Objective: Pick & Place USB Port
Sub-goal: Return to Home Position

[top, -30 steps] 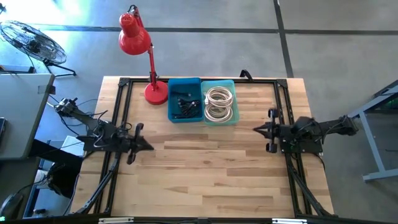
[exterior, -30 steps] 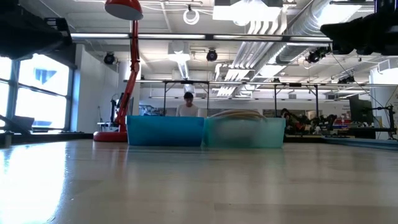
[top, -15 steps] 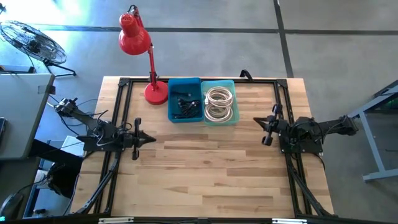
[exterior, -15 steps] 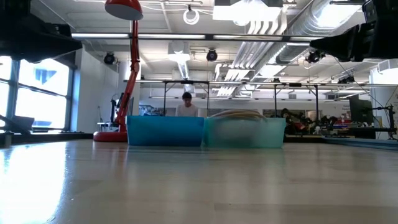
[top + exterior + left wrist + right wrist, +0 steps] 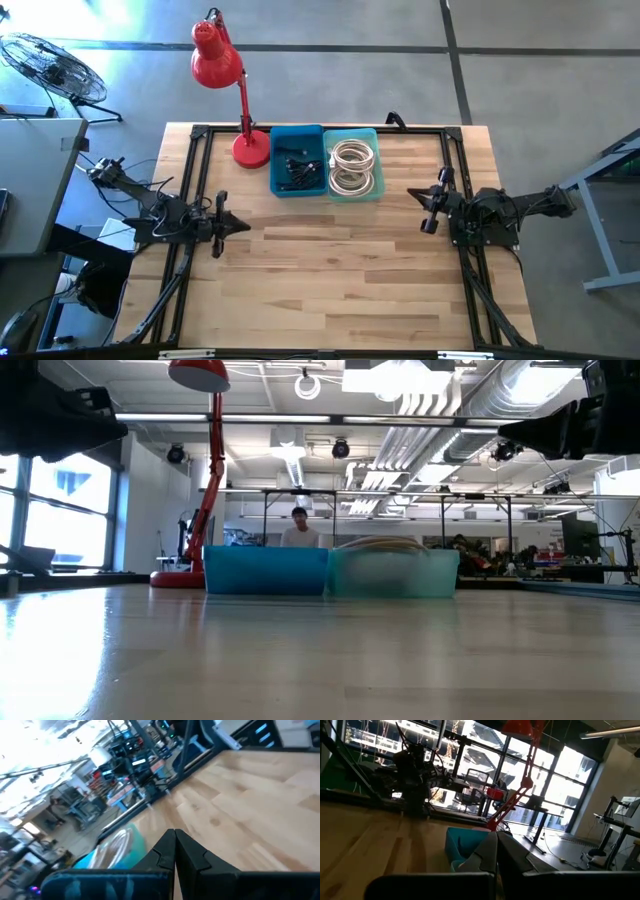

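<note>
Tbl [image 5: 340,290] | 2 bins: blue bin [image 5: 273,160], grn bin [image 5: 378,160] | 1 lamp [image 5: 216,62]

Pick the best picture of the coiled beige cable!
The high view sees the whole coiled beige cable from above. The low view shows only its top, the left wrist view a blur, the right wrist view nothing.

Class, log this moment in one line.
blue plastic bin: black cable inside | green plastic bin: coiled pale cable inside | left gripper: shut | right gripper: shut
</note>
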